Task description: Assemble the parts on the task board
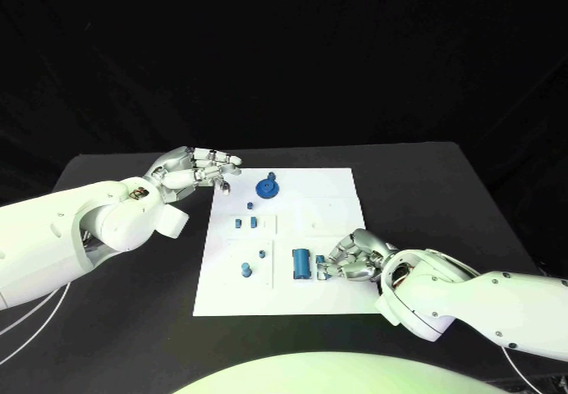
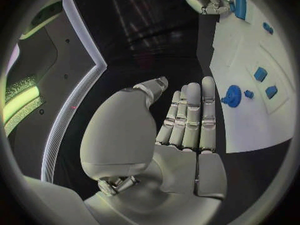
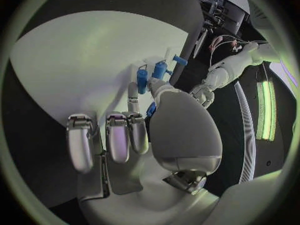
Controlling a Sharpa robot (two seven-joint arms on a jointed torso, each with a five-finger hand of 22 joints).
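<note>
While left hand (image 1: 195, 171) hovers empty, fingers straight, right hand (image 1: 355, 257) pinches one part (image 1: 321, 263) — task board (image 1: 319, 197).

left hand (image 1: 195, 172) flat, empty; right hand (image 1: 355, 256) curled, contents unclear.

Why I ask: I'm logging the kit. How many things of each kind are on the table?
task board: 1
round blue part: 1
large blue cylinder: 1
small blue parts: 6
hands: 2, left hand and right hand
Total: 11
</note>
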